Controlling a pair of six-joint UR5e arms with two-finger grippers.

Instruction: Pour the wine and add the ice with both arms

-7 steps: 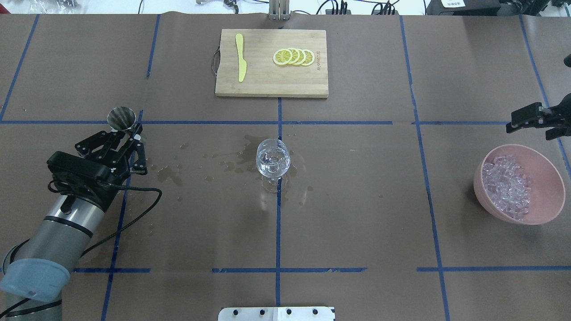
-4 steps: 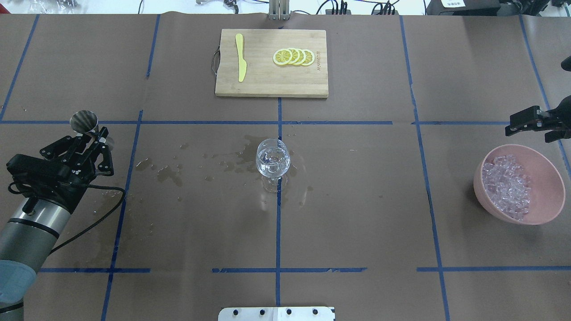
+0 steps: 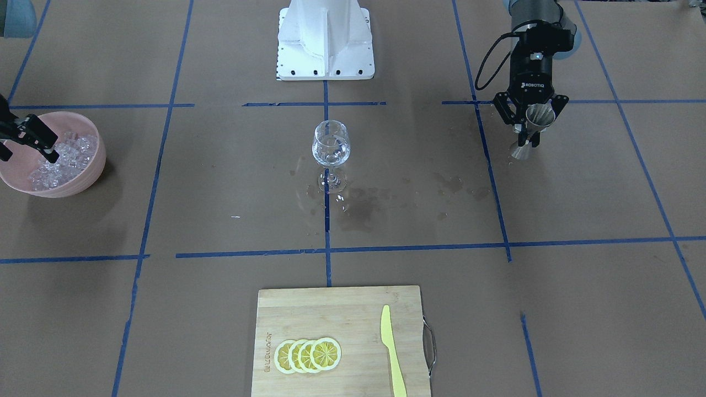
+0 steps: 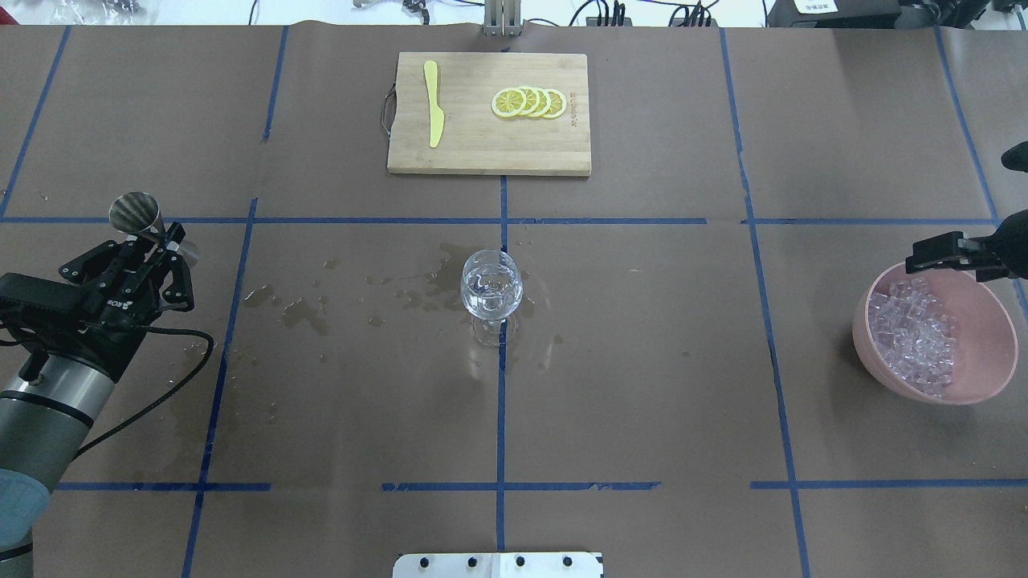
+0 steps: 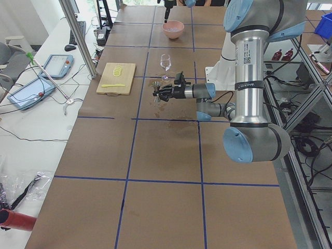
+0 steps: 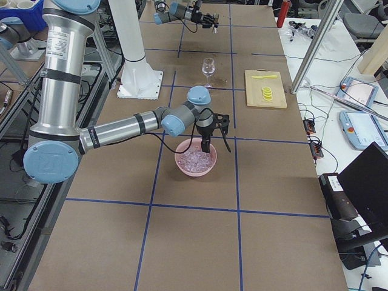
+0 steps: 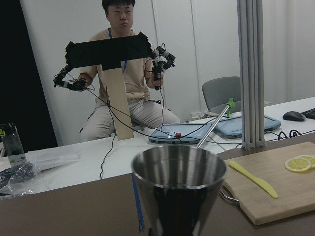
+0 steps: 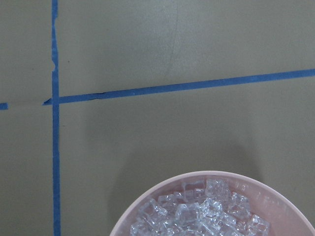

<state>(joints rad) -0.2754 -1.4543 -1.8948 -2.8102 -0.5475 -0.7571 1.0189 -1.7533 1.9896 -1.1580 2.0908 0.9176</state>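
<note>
1. Nearest the robot: pink bowl (image 4: 992, 325) on the robot's right, full of the ice (image 4: 911, 333), none taken yet. The right gripper (image 4: 919, 261) has dropped in from the far side over the last second. It now hangs over the bowl's far rim, above the cubes and not among them. In the front view its fingers look spread with nothing between them. The right wrist view looks straight down on the ice.
2. Meaning: the ice step is starting. Judged next move: go down into the pile and close on a cube. The cubes are small and slick, so a slip looks likely.
3. Table centre: wine glass (image 4: 491, 289), upright, unmoved. The wine (image 4: 491, 295) sits in its bowl, almost colourless. Wet stains (image 4: 305, 315) spread on the paper (image 4: 642, 361) from the glass toward the robot's left.
4. A bit farther, robot's left: the left gripper (image 4: 165, 239) is clamped on the waist of the steel jigger (image 4: 134, 210). It has carried the jigger outward, away from the glass; the two are now well apart. The jigger is upright in the left wrist view; no liquid shows at its rim, and its bottom is hidden.
5. Meaning: the pour looks done and the left arm is clearing out. It probably sets the jigger down next.
6. Farthest: cutting board (image 4: 482, 148) with lemon slices (image 4: 530, 103) and yellow knife (image 4: 434, 104), untouched.
</note>
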